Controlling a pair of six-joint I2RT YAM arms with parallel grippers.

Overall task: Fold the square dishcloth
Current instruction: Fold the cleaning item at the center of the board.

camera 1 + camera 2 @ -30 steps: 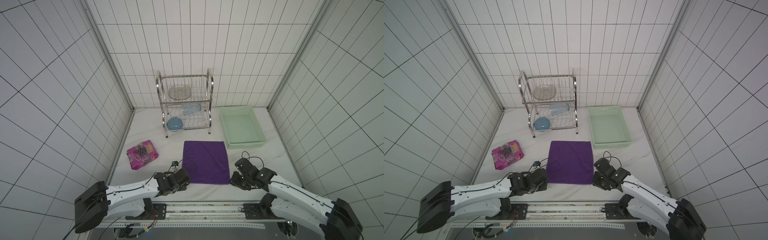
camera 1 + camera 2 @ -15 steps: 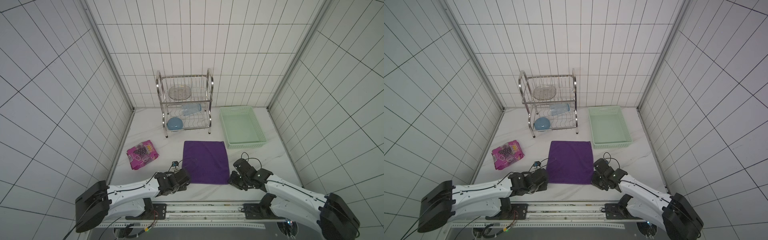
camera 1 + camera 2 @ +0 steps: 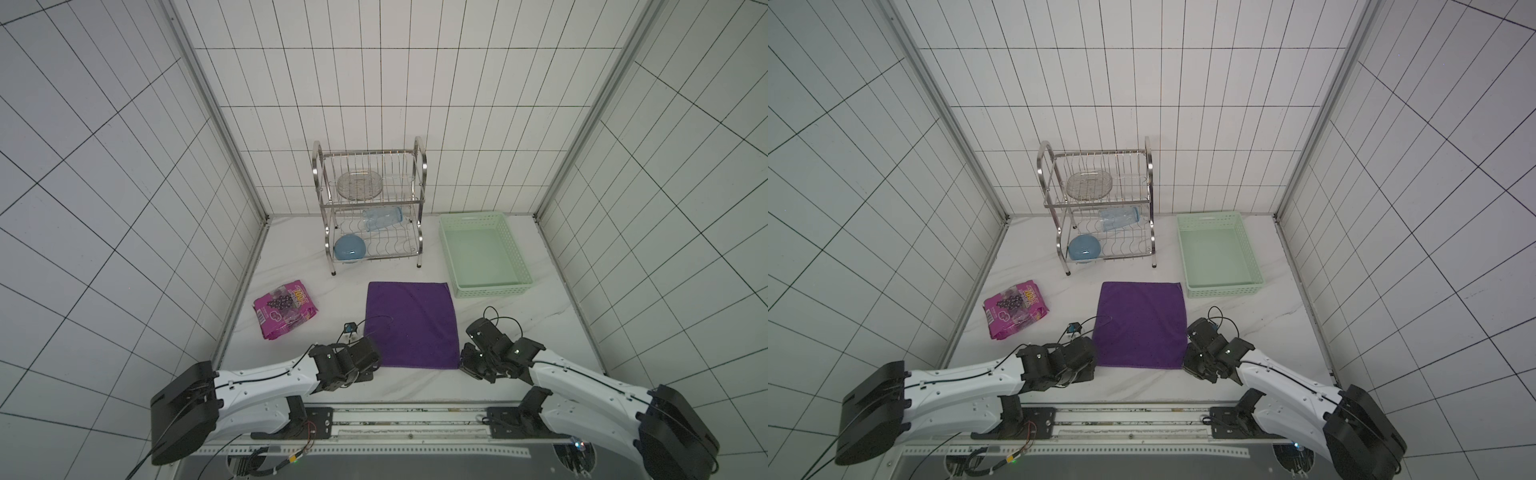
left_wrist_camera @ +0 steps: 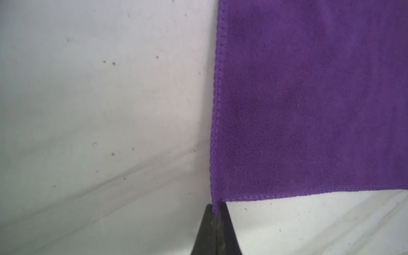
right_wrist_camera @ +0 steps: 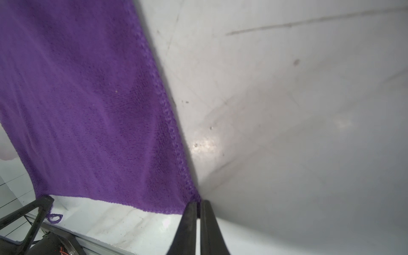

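The square dishcloth (image 3: 411,324) (image 3: 1142,324) lies flat and spread out on the white table, deep purple. My left gripper (image 3: 374,365) (image 3: 1093,365) is at its near left corner. In the left wrist view the left gripper (image 4: 216,207) is shut on that corner of the dishcloth (image 4: 309,99). My right gripper (image 3: 462,365) (image 3: 1185,363) is at the near right corner. In the right wrist view the right gripper (image 5: 198,204) is shut on that corner of the dishcloth (image 5: 84,99). A thin loop (image 5: 54,217) hangs from the near left corner beside the left fingers (image 5: 44,201).
A metal dish rack (image 3: 370,208) stands at the back with a blue bowl (image 3: 350,248) and a clear cup (image 3: 382,218) in it. A green basket (image 3: 490,289) sits right of the cloth's far edge. A pink-purple snack packet (image 3: 284,307) lies to the left. Tiled walls close three sides.
The right gripper's jaws have closed onto the near right corner of the dishcloth, after edging slightly toward it. The left gripper and the cloth have not moved.
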